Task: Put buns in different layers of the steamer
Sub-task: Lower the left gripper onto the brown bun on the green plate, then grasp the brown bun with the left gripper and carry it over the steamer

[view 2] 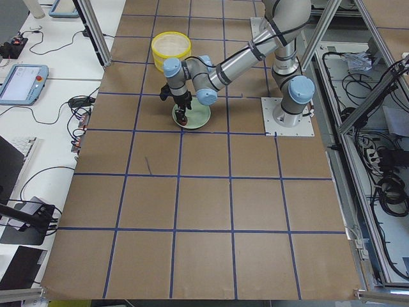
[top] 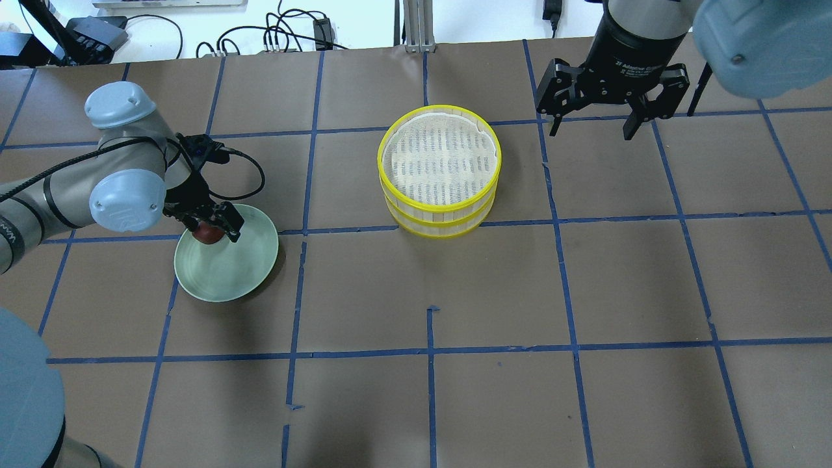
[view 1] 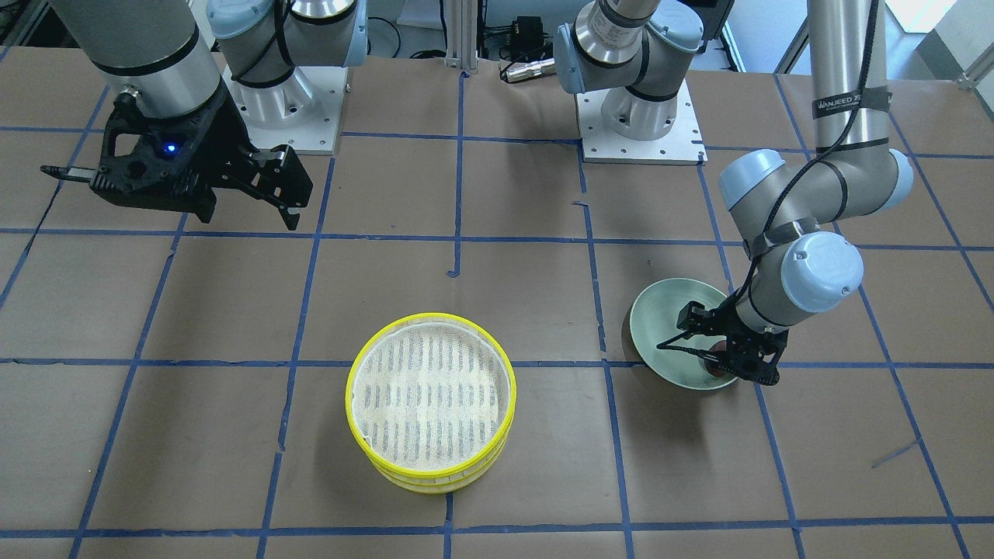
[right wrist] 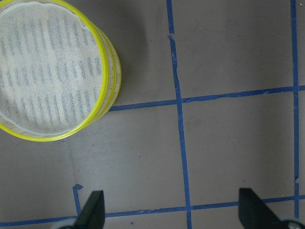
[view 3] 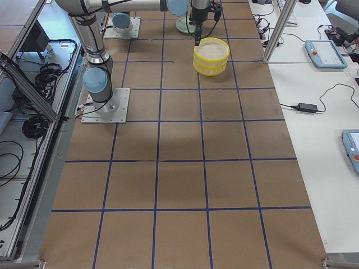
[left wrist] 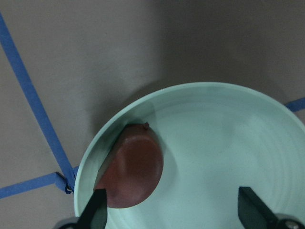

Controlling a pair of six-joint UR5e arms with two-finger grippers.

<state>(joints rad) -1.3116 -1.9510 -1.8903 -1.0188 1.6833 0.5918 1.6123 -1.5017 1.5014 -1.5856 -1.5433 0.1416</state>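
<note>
The dark reddish-brown bun [left wrist: 133,168] lies at the edge of the pale green plate [left wrist: 228,143]. My left gripper [top: 210,229] is low over the plate [top: 227,273] and open, its jaws wide apart. The bun [top: 208,234] sits between them, close beside one fingertip [left wrist: 96,210]. The two yellow-rimmed steamer layers [top: 440,169] stand stacked mid-table. The top layer's white lining [view 1: 427,384] is bare. The white bun is out of view. My right gripper [top: 591,130] is open and empty, held high, apart from the steamer [right wrist: 52,71].
Brown paper with blue tape lines covers the table [top: 494,292]. The two arm bases [view 1: 641,116] stand at the robot's edge. Cables and devices lie beyond the table's far edge [top: 273,32].
</note>
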